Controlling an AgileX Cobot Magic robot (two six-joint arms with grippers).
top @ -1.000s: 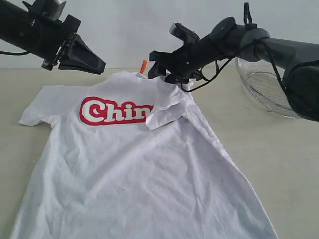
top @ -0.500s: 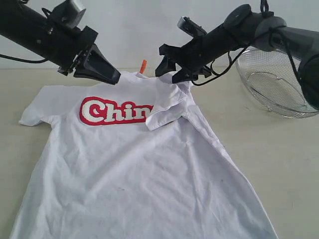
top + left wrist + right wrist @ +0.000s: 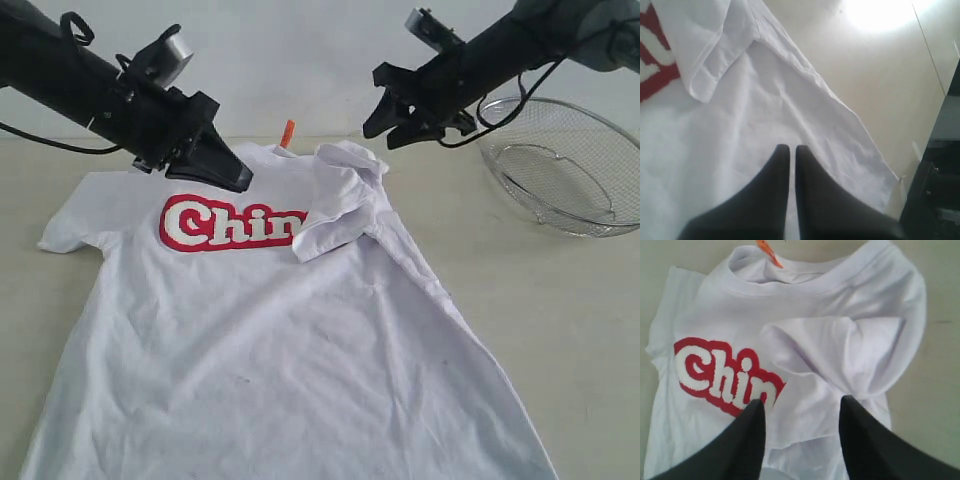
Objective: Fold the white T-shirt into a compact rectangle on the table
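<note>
The white T-shirt (image 3: pixel 270 330) lies front up on the table (image 3: pixel 560 330), with red-outlined lettering (image 3: pixel 225 222) across the chest and an orange neck tag (image 3: pixel 288 132). Its right sleeve (image 3: pixel 340 205) is folded in over the chest and hides the end of the lettering. My left gripper (image 3: pixel 240 178) is shut and empty, hovering well above the shirt near the collar; its closed fingers (image 3: pixel 782 165) hang over the plain white cloth (image 3: pixel 740 115). My right gripper (image 3: pixel 385 122) is open and empty, raised above the far shoulder. From above, the folded sleeve (image 3: pixel 840 350) shows beyond its spread fingertips (image 3: pixel 801 401).
A round wire-mesh basket (image 3: pixel 560 170) stands on the table at the back right, close to the right arm. A pale wall rises behind the table. The table's bare beige surface (image 3: pixel 880 75) runs along the shirt's right side.
My right gripper has lifted off the folded sleeve and drawn back to the right, its jaws narrowing somewhat. My left gripper has come down and rightward to the collar area. The sleeve stays folded.
</note>
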